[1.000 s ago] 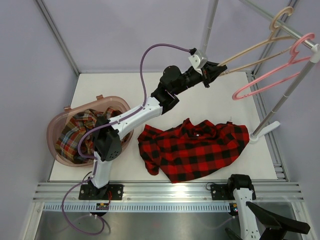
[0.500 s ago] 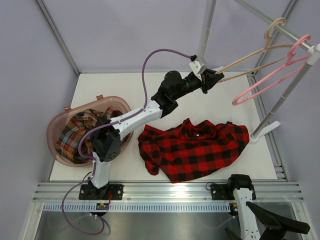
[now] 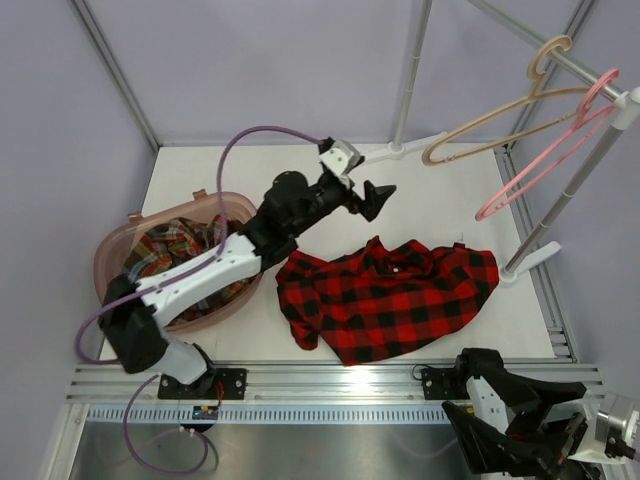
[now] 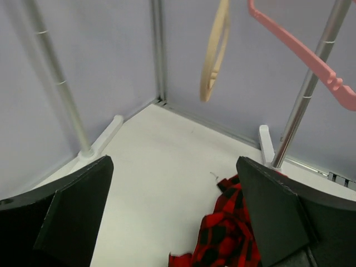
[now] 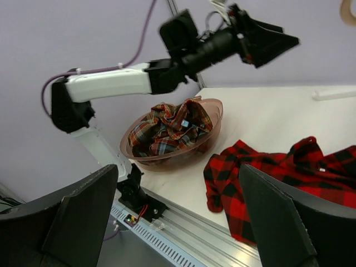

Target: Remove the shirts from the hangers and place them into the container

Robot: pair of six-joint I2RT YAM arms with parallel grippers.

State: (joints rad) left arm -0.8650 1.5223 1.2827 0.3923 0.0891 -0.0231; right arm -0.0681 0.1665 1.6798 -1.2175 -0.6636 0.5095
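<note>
Upper centre of the top view, the left hand (image 3: pixel 378 200) hangs above the white surface (image 3: pixel 250 165) with its jaws spread wide and nothing between them, well apart from both hangers. Its wrist view has one finger in each lower corner of the frame, with white surface and part of the red shirt between them. At upper right the beige hanger (image 3: pixel 500 125) and the pink hanger (image 3: pixel 545 165) hang bare on the rack (image 3: pixel 560 205), side by side. The red shirt (image 3: pixel 390 295) lies crumpled on the surface at centre right, outside the basin (image 3: pixel 105 260). The basin sits at left and holds the plaid shirt (image 3: pixel 160 255), bunched inside it; the left arm (image 3: pixel 200 280) crosses over its right rim. At lower right, below the surface's near edge, the right hand (image 5: pixel 178 183) is also wide open and empty.
</note>
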